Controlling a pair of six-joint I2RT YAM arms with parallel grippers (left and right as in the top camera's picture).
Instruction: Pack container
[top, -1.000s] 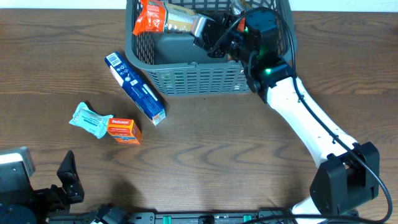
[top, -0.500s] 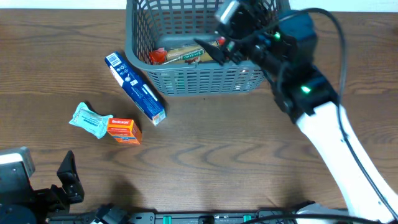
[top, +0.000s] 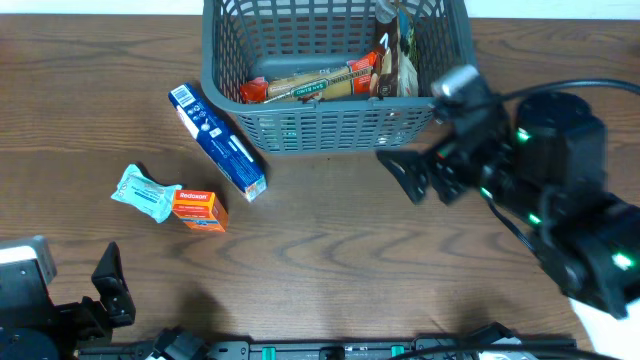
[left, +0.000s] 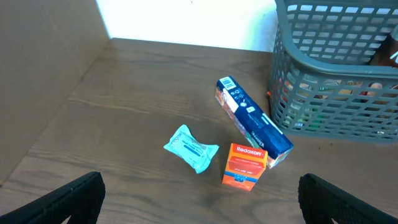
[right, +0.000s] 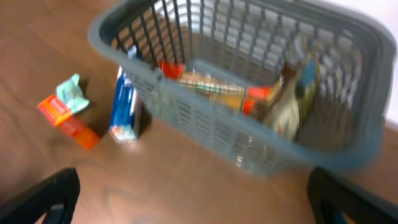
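Note:
The container is a dark grey slotted basket at the table's far middle. It also shows in the left wrist view and the right wrist view. Inside lie a long tan and red packet and an upright bag at the right. A blue box, a teal packet and an orange box lie on the table left of the basket. My right gripper is open and empty, just in front of the basket's right front corner. My left gripper is open and empty, near the front left edge.
The wooden table stretches between the basket and the front edge. The blue box leans close to the basket's left front corner. A white wall stands behind the table.
My right gripper has come up out of the basket and back to its front right, empty. The long packet and the bag now rest inside. The left arm has not moved.

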